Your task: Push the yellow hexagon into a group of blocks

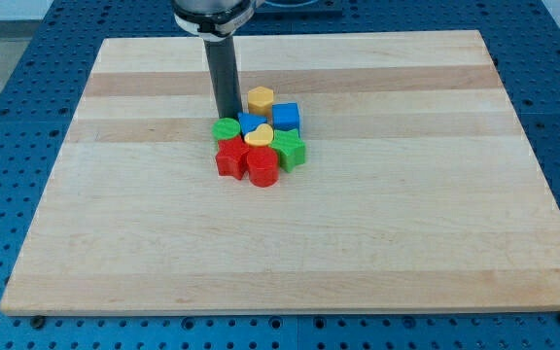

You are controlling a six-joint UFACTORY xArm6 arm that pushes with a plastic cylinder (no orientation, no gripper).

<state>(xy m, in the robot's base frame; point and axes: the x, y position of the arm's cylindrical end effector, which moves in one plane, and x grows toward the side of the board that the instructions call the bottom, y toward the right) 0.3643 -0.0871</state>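
The yellow hexagon (261,99) sits at the top of a tight cluster of blocks near the board's middle. It touches or nearly touches the blue cube (286,118) at its lower right and the blue triangle (252,123) below it. My tip (228,117) stands just left of the hexagon, right above the green round block (227,128). Below lie the yellow heart (259,136), the green star (289,150), the red star (230,157) and the red cylinder (262,166).
The wooden board (406,224) lies on a blue perforated table (8,107). The rod comes down from the arm at the view's top (212,12).
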